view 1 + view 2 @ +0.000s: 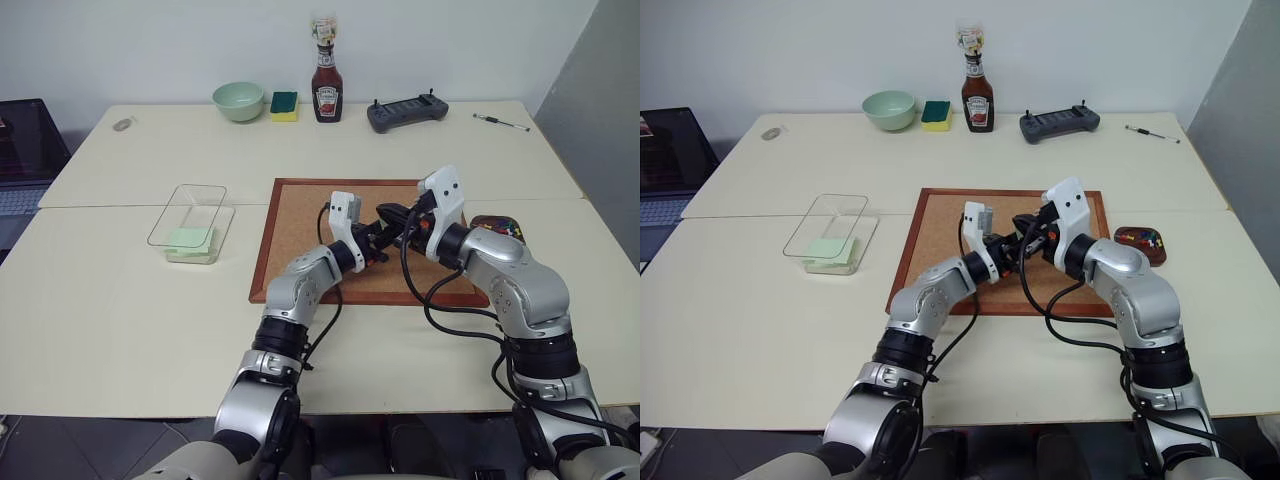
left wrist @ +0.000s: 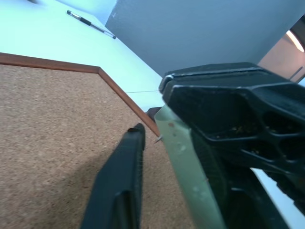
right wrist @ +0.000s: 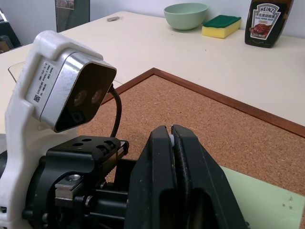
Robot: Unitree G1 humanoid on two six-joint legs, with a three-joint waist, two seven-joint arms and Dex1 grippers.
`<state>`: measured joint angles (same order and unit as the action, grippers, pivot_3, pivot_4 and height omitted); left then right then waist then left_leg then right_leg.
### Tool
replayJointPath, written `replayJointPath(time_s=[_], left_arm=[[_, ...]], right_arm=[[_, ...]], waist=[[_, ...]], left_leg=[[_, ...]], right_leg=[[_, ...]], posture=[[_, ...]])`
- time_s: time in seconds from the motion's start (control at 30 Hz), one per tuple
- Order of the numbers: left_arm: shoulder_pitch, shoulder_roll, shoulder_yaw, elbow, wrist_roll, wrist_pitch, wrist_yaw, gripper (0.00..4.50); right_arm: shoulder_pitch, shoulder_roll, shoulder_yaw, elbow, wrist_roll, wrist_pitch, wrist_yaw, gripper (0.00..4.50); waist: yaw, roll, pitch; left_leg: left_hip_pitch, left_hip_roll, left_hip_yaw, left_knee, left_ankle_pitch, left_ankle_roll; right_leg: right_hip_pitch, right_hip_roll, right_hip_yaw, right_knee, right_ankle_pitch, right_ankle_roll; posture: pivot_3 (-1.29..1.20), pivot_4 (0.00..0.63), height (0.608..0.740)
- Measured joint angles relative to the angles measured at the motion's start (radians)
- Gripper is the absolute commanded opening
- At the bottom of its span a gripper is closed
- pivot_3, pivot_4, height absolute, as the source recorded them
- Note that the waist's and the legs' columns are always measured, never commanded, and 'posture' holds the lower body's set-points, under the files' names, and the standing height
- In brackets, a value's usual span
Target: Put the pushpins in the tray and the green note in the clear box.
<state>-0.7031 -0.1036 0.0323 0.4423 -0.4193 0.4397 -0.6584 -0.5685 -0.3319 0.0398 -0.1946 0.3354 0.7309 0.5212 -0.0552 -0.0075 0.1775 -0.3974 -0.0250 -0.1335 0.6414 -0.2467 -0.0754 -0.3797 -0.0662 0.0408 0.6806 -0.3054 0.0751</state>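
Both grippers meet above the middle of the corkboard (image 1: 300, 240). My right gripper (image 3: 171, 131) is shut on an edge of the green note (image 3: 259, 200), which hangs below it and has small pin holes. My left gripper (image 1: 378, 243) is open beside it. One of its fingers (image 2: 119, 181) stands a small gap away from the note (image 2: 183, 162), seen edge-on; the other finger is hidden behind the note. The dark reddish tray (image 1: 1127, 250), just right of the corkboard, holds several coloured pushpins (image 1: 1150, 238). The clear box (image 1: 190, 212) sits to the left.
A pale green pad of notes (image 1: 190, 242) lies at the near end of the clear box. At the table's far side stand a mint bowl (image 1: 238, 100), a sponge (image 1: 284, 105), a ketchup bottle (image 1: 326, 88), a grey controller (image 1: 406, 112) and a pen (image 1: 500, 122).
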Motion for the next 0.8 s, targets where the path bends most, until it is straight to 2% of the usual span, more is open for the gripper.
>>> replayJointPath(time_s=[0.17,0.57,0.8], left_arm=[[0.001,0.004,0.002,-0.007,-0.017,0.035,-0.009,0.01],[0.001,0.003,0.027,-0.015,-0.072,0.085,-0.009,0.01],[0.003,0.003,0.038,-0.047,-0.098,0.129,-0.007,0.01]], right_arm=[[0.000,0.000,0.000,0.000,0.000,0.000,0.000,0.00],[-0.002,0.005,-0.002,0.000,0.005,0.002,-0.005,0.00],[-0.002,0.018,-0.057,-0.019,0.063,0.042,-0.030,0.00]], waist=[[0.000,0.000,0.000],[0.000,0.000,0.000],[0.000,0.000,0.000]], left_leg=[[0.000,0.000,0.000,0.000,0.000,0.000],[0.000,0.000,0.000,0.000,0.000,0.000],[0.000,0.000,0.000,0.000,0.000,0.000]], right_leg=[[0.000,0.000,0.000,0.000,0.000,0.000],[0.000,0.000,0.000,0.000,0.000,0.000],[0.000,0.000,0.000,0.000,0.000,0.000]], posture=[[0.00,0.150,0.740],[0.00,0.150,0.740],[0.00,0.150,0.740]])
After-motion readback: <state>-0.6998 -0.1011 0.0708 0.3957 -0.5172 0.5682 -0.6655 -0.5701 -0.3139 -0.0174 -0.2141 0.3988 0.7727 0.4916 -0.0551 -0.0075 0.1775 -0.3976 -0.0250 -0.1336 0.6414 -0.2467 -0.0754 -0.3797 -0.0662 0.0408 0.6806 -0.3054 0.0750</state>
